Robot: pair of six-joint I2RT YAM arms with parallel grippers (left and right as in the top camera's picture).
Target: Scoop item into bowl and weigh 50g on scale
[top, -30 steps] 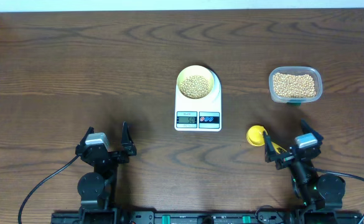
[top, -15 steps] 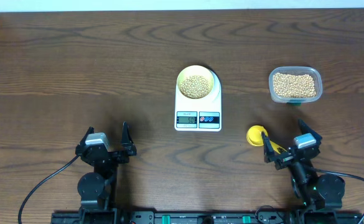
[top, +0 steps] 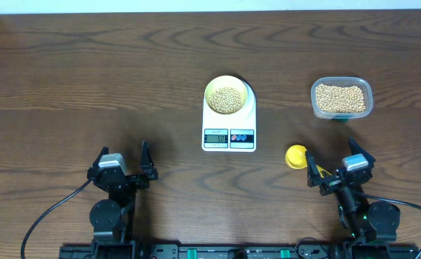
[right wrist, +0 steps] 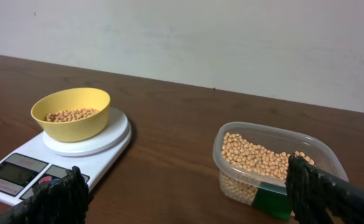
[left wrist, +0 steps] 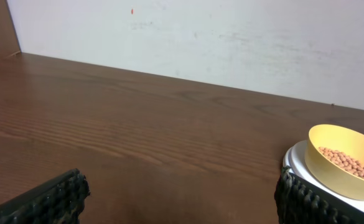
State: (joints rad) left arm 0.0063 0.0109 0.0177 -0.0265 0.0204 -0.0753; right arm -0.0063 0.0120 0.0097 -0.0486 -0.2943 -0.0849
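Nearest the robot's base, well left of the scale [top: 228, 124], the left gripper [top: 122, 155] sits well above the dark wooden table [top: 88, 72]. It faces forward, its ribbed black fingers [left wrist: 45, 202] spread wide on nothing. Near-right of the scale, the right gripper [top: 332, 162] is posed alike, jaws apart and empty. A bright yellow plastic scoop [top: 295, 156], seen only from overhead, lies between it and the scale, its handle well below the inner finger. The scale is flat, white and rectangular, with its dark display on the near edge. On its round platter stands the smooth pale yellow bowl [top: 210, 89], partly filled with tiny round tan beans [top: 228, 99]. Right of the scale, well apart, a clear rounded plastic container [top: 314, 97] holds more. The right wrist view shows its green label [right wrist: 269, 200].
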